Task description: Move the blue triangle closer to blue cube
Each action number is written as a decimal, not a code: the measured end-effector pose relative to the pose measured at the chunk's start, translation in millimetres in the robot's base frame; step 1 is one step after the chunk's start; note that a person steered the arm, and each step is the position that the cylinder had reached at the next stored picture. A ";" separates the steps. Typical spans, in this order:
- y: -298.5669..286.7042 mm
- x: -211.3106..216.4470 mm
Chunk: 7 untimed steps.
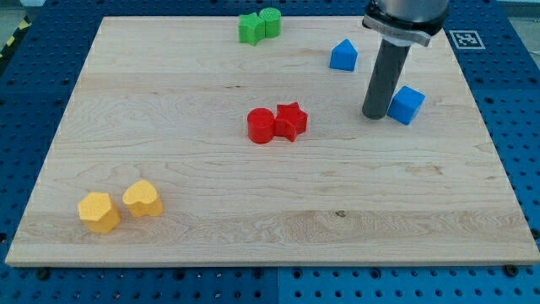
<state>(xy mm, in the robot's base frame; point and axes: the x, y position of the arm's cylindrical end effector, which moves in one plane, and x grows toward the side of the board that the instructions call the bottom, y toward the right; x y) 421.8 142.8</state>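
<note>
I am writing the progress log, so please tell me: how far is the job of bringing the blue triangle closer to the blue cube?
Done: nothing visible yet; the blue triangle sits apart from the blue cube, toward the view's top left of it. In hand: my tip rests just left of the cube, below and right of the triangle, touching neither clearly. Left: get behind the triangle and push it toward the cube.

surface: pale wooden board (211, 211) | beneath: blue perforated table (515, 101) | corner: fiducial marker (464, 38) | light: even
</note>
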 end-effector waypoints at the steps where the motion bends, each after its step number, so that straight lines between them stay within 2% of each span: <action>1: 0.5 1.9; 3: 71.8 -0.7; 4: 78.8 -0.7; 5: 38.3 -2.4; 7: -78.5 -76.9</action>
<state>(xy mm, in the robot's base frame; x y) 344.9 64.3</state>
